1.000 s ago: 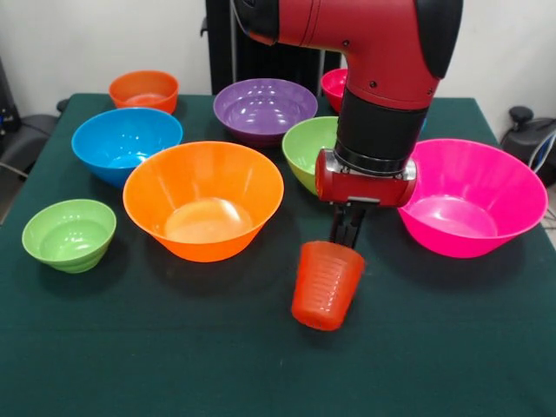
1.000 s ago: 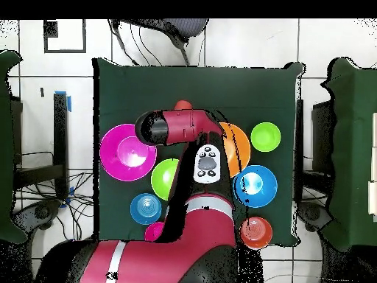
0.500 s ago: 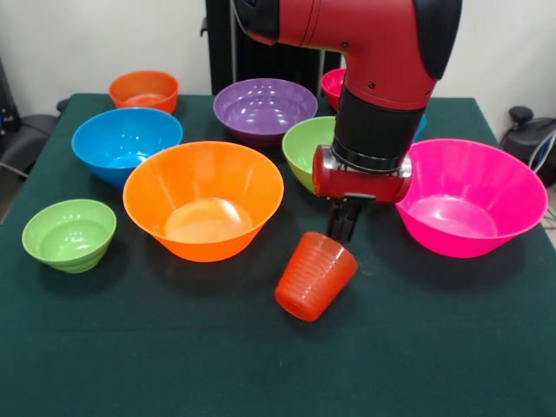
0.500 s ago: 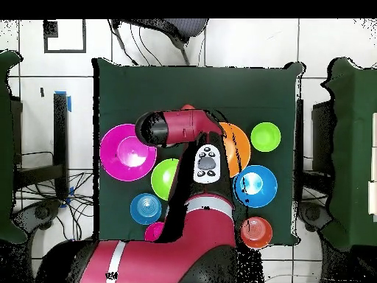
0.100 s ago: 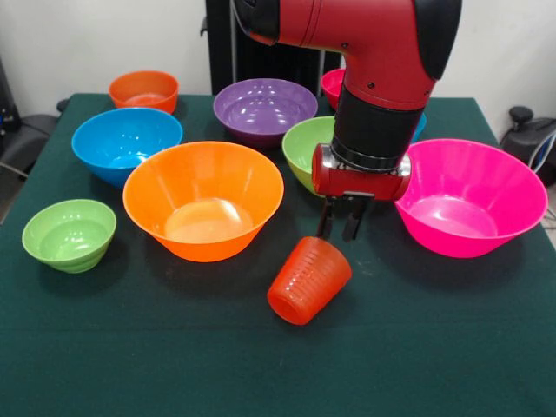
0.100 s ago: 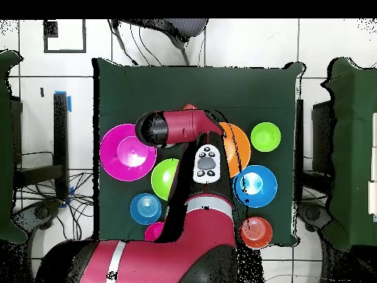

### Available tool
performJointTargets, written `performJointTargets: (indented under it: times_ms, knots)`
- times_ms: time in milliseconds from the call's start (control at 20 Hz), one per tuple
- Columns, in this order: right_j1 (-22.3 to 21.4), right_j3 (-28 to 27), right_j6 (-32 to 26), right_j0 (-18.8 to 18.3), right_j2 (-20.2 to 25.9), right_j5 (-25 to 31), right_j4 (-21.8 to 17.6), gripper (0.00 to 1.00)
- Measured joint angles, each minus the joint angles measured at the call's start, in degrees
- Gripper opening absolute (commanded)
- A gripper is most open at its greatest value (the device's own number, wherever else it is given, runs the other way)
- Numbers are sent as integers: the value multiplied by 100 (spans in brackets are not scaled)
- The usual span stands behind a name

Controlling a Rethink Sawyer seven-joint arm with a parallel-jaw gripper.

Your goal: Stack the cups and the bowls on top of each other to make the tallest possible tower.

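- Hanging over the green cloth table (image 5: 452, 347), red and black arm with gripper (image 5: 340, 228) pointing down, its two dark fingers (image 5: 324, 221) spread apart and holding nothing.
- Lying tipped on its side just below the fingertips, orange-red cup (image 5: 309, 280), rim up toward the gripper, base aimed at the lower left; contact with the fingertips impossible to tell.
- Sitting just left of the cup, large orange bowl (image 5: 203, 198), upright and empty.
- Sitting to the right of the gripper, large pink bowl (image 5: 473, 195), upright, also empty.
- Resting behind the arm's wrist, medium green bowl (image 5: 308, 149), partly hidden.
- Standing farther back, purple bowl (image 5: 265, 108); peeking out beside the arm, magenta-red bowl (image 5: 334, 86).
- Filling the left side, blue bowl (image 5: 127, 142), small orange bowl (image 5: 144, 89) behind it, small green bowl (image 5: 69, 234) nearest the front edge.
- Seen from overhead, small blue bowl (image 6: 146, 208) near the pink one; all bowls apart, none stacked.
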Motion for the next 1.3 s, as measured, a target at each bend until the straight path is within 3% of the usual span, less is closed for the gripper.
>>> performJointTargets:
  times_ms: [400,1300]
  knots:
    - [1,-36,0,68,-13,4,0,100]
    - [150,-392,0,895,-373,74,-305,100]
